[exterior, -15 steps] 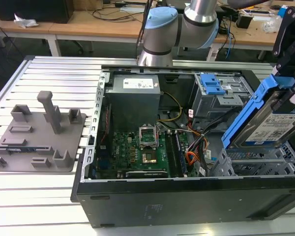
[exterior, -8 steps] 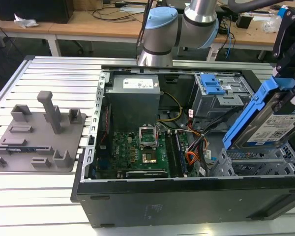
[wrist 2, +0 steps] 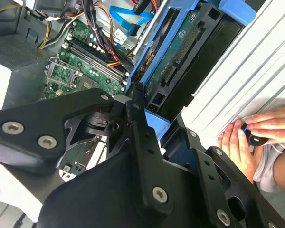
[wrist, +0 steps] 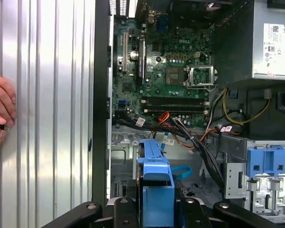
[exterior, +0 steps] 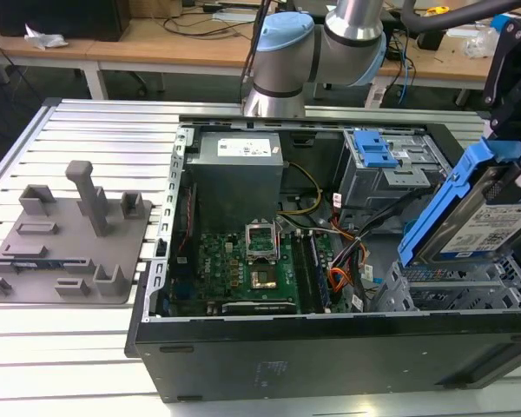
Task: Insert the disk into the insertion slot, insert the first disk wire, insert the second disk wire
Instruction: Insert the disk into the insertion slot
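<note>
My gripper point(exterior: 506, 165) is shut on the disk point(exterior: 482, 221), a silver drive with a white-and-blue label in a bright blue caddy. The disk hangs tilted just above the insertion slot point(exterior: 443, 291), a grey perforated cage at the open case's near corner on the exterior view's right. In the second wrist view the black fingers point(wrist 2: 135, 111) clamp the caddy, and the disk's circuit-board side point(wrist 2: 180, 61) faces the camera. The first disk wire point(exterior: 340, 280), a red/orange bundle, lies loose beside the cage. The second disk wire point(wrist: 180, 172), light blue, curls in a loop just beyond the caddy point(wrist: 154, 190).
A larger grey bay with a blue latch point(exterior: 382, 161) stands behind the cage. The motherboard point(exterior: 243, 265) and power supply point(exterior: 239, 174) fill the case. A grey fixture plate point(exterior: 69, 234) lies on the slatted table. A person's hand point(wrist: 0, 114) rests on the table beside the case.
</note>
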`<action>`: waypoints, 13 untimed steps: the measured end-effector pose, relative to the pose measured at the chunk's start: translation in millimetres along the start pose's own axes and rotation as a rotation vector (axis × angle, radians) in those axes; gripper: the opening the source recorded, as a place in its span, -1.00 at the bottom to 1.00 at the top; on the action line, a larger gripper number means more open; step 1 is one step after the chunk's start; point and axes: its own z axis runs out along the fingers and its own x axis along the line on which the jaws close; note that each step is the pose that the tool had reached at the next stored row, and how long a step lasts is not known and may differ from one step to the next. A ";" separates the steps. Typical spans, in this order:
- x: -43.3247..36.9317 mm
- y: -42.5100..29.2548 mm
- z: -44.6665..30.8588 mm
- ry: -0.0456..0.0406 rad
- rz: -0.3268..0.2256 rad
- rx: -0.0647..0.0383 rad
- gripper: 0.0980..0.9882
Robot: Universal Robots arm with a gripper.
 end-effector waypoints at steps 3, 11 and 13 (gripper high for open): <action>0.1 -0.1 1.0 0.0002 0.037 0.003 -0.40; 0.2 -1.0 1.7 0.0003 0.048 0.004 -0.40; 0.1 -2.4 1.9 0.0000 0.048 0.004 -0.40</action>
